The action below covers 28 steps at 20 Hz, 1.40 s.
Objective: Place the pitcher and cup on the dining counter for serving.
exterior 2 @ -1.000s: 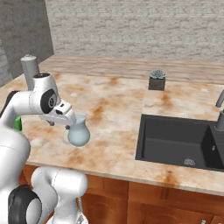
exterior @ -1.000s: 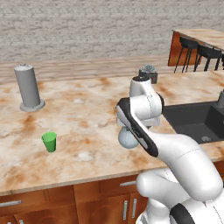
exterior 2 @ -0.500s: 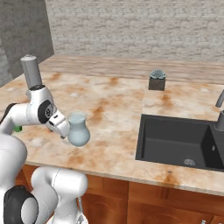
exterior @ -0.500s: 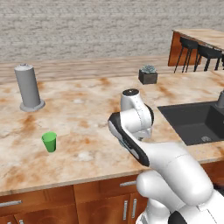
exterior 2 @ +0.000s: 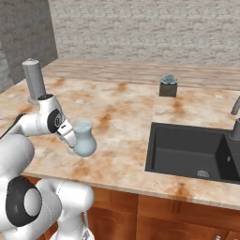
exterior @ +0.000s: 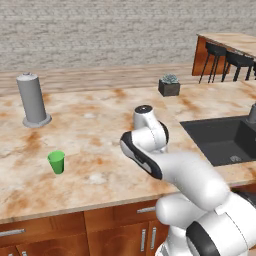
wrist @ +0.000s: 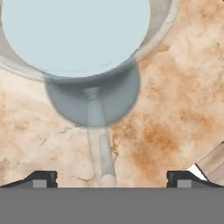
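Since a second ago we've swung lower; gripper (wrist: 109,177) spread wide, empty, poised above the pitcher (exterior 2: 85,139) standing upright on the counter (exterior 2: 122,108) near its front edge, lined up for grasping.

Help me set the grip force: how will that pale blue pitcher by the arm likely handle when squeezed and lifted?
The pitcher looks glassy and smooth, so it may be slippery and fragile under a hard squeeze. Its round belly below a narrower neck suggests flat pads could slide along the curve. It stands upright on the marble counter; a side nudge from the open tool might tip it.
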{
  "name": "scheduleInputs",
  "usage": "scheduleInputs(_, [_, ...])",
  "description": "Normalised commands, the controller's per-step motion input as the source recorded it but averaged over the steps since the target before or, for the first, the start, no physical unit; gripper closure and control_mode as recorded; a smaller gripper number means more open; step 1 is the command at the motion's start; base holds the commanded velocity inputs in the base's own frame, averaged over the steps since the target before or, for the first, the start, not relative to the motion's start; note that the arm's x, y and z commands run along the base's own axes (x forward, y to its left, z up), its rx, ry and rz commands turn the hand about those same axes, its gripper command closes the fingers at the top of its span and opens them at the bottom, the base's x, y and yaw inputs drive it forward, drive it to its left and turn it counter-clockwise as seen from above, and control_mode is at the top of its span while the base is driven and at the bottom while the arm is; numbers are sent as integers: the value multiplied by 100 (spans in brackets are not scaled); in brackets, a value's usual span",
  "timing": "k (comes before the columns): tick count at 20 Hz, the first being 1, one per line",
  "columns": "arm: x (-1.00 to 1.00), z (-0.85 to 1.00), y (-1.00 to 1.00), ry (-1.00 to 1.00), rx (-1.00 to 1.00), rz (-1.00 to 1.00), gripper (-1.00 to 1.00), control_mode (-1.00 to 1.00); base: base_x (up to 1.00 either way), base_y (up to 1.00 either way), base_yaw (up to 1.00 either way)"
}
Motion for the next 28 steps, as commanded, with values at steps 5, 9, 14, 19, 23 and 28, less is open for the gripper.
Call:
scheduleInputs(5, [37, -19, 0, 0, -1, -8, -100, -100, 0, 0, 0])
scheduleInputs(9, [31, -23, 0, 0, -1, -6, -100, -100, 0, 0, 0])
scheduleInputs(14, [41, -21, 0, 0, -1, -4, -100, -100, 0, 0, 0])
scheduleInputs(19, [7, -50, -13, 6, -1, -6, 100, -100, 0, 0, 0])
scheduleInputs(23, [-8, -49, -29, 5, -1, -9, 100, -100, 0, 0, 0])
scheduleInputs(28, [0, -15, -5, 0, 0, -1, 100, -100, 0, 0, 0])
